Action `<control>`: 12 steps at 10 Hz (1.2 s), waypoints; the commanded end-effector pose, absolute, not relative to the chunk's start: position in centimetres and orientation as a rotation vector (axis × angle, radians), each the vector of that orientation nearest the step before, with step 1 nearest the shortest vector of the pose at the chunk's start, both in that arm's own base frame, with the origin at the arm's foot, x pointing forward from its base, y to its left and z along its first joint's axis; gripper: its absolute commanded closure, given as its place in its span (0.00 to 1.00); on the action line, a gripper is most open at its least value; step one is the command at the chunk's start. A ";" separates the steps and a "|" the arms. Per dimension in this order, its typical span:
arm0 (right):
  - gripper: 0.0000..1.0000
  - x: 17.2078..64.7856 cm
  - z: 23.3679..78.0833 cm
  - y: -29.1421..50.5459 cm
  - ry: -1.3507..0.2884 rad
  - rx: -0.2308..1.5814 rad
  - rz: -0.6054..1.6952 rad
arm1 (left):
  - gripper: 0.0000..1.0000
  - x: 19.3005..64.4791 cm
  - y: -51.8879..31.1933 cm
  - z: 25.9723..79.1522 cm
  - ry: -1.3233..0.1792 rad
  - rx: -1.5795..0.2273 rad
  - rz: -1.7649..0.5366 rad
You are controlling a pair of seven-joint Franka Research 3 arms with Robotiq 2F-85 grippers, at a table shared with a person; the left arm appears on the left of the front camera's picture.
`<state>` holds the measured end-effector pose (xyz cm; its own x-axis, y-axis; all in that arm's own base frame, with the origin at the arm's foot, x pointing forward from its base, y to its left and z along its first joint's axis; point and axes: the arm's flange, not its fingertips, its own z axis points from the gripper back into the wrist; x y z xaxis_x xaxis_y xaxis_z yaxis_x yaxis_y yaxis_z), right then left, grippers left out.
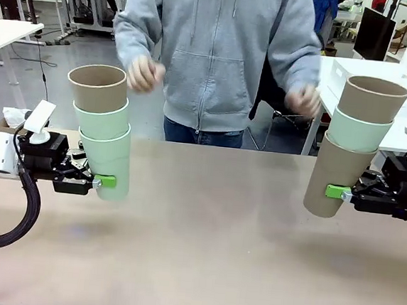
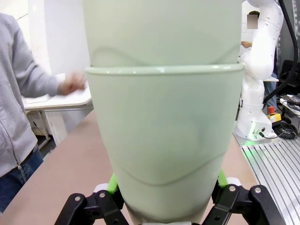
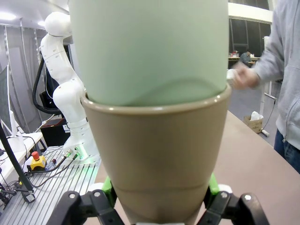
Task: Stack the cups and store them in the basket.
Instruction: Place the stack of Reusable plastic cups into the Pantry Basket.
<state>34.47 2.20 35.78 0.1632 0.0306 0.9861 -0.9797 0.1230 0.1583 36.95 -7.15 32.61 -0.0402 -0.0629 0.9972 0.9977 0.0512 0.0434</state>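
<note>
Front view: left gripper (image 1: 105, 182) clamps an upright three-cup stack (image 1: 105, 133) by its mint bottom cup near the desk's (image 1: 201, 259) left edge; right gripper (image 1: 337, 192) pinches the brown-bottomed stack (image 1: 353, 148) near the right edge, well apart, mouths up.

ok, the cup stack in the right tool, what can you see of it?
The stack is three nested matte tumblers, tapered and handleless: a taupe bottom cup, a mint middle cup, a taupe top cup with its mouth open upward. It stands near upright, leaning slightly. The right tool is shut on the bottom cup's lower part, green pads on either side, and it looks lifted clear of the table.
</note>
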 end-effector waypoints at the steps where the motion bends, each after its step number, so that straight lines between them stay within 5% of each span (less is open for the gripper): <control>1: 0.15 34.5 36.1 2.2 -1.125 1.159 1.027 | 0.17 36.9 -7.2 32.9 -1.222 -1.108 -1.233; 12: 0.15 34.5 36.1 2.2 -1.125 1.159 1.027 | 0.17 36.9 -7.2 32.9 -1.222 -1.108 -1.233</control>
<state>34.47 2.20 35.78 0.1632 0.0306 0.9861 -0.9797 0.1230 0.1583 36.95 -7.15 32.61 -0.0401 -0.0630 0.9972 0.9977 0.0512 0.0434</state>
